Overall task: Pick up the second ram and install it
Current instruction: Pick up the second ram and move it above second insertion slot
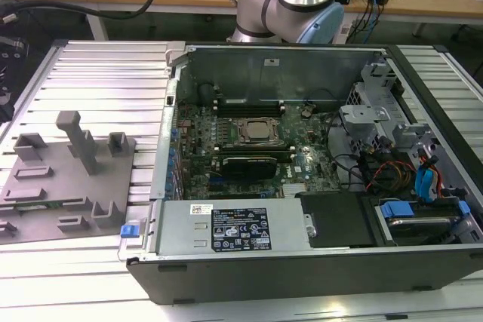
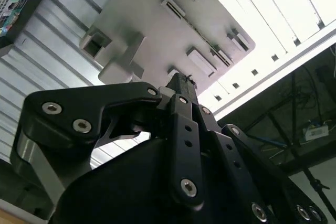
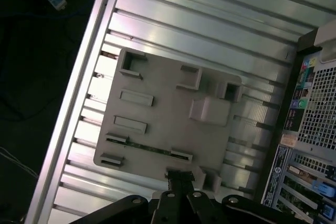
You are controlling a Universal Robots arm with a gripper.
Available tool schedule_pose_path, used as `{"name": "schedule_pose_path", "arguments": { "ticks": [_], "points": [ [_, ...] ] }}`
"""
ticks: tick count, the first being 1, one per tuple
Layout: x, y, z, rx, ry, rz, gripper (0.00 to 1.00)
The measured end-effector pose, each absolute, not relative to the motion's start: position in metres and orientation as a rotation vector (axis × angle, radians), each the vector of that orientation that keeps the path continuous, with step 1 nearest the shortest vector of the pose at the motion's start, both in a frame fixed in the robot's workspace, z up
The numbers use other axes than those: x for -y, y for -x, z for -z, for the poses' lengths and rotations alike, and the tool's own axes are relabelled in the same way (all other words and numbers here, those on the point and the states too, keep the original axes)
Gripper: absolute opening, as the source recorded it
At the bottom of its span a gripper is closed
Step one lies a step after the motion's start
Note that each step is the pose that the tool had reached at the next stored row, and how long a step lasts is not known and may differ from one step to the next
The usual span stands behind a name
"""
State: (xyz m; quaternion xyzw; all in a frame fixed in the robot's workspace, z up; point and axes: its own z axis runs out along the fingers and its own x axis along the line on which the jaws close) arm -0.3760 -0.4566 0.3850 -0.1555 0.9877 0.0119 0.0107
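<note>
The second ram [image 3: 149, 148] is a thin green stick lying on edge between two end holders of a grey fixture plate [image 3: 168, 114]. That plate [image 1: 68, 179] rests on the ribbed table at the exterior view's left, beside the open computer case. My gripper [image 3: 178, 179] hangs well above the plate and looks down on it. Its black fingers are shut together with nothing between them. In the first wrist view its tips line up just off one end of the ram. The second wrist view shows the gripper [image 2: 181, 83] from behind, over the same plate [image 2: 157, 30].
The open computer case [image 1: 226, 235] lies flat, with the processor socket [image 1: 255, 132] and black memory slots beside it. Its rear panel [image 3: 310, 129] borders the plate. Upright grey posts [image 1: 75, 137] stand on the fixture. The ribbed table [image 3: 210, 19] ends at a rail [image 3: 79, 93].
</note>
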Motion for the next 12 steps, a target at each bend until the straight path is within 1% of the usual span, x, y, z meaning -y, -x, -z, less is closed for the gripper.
{"name": "schedule_pose_path", "arguments": {
  "ticks": [12],
  "points": [
    [0.4566,0.3760,-0.3849,-3.047,0.679,-0.039,0.11]
  ]
}}
